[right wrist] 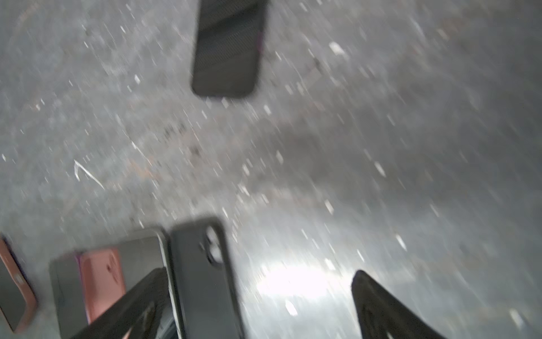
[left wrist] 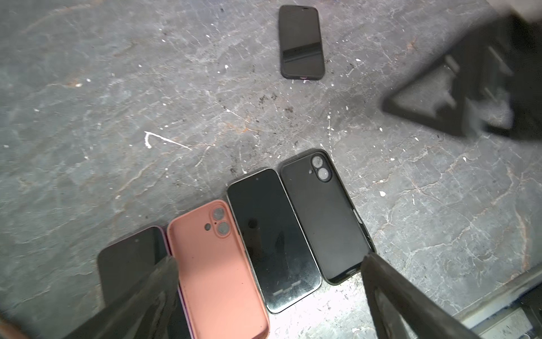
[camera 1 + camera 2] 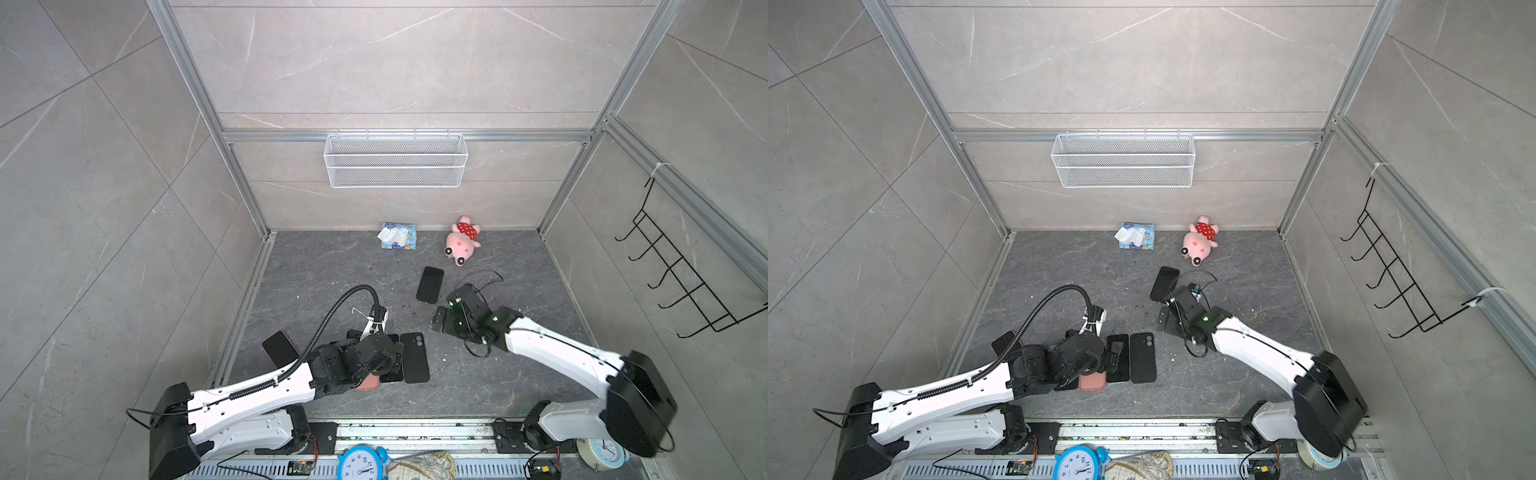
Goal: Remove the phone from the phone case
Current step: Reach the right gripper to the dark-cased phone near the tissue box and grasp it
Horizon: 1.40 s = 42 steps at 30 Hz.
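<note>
Even light, blurred right wrist view

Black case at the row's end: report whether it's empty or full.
Empty. The black case lies hollow side up, the table showing through its camera cutout, no phone inside.

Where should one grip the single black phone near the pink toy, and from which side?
Grip the single black phone across its two long edges near the middle, coming from above: it lies flat, screen up, with bare table around it.

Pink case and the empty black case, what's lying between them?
A black phone, screen up, lies between the pink case and the empty black case, clearest in the left wrist view.
</note>
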Available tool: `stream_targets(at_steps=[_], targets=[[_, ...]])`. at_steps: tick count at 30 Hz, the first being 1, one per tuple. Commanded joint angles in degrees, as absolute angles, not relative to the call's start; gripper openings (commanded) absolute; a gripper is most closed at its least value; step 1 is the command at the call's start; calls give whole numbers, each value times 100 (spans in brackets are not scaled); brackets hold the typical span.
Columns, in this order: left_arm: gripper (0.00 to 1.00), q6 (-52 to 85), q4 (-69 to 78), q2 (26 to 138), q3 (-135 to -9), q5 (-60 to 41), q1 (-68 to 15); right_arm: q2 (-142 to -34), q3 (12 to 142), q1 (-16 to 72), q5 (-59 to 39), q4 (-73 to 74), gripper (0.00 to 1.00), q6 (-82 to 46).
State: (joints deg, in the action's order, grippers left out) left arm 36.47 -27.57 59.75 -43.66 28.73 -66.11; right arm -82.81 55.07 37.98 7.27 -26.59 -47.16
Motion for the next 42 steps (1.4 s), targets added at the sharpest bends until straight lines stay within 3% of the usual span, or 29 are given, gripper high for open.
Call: stream_targets(at_steps=[1,9,18,42], targets=[[99,3587,-2303,5802,-4250,2593,-6588,-9319,6487,3497,288,-2938,99,-3823],[98,3862,-2389,5266,-3847,2658,-6593,-11270,8664,3134,203,-3543,99,-3545],[99,3907,-2705,4796,-3801,2919,-6596,-12449,9951,3050,756,-4383,99,-3436],[98,3809,-2883,4473,-3810,3146,-6595,-13607,11054,3036,1136,-4962,96,-3382]])
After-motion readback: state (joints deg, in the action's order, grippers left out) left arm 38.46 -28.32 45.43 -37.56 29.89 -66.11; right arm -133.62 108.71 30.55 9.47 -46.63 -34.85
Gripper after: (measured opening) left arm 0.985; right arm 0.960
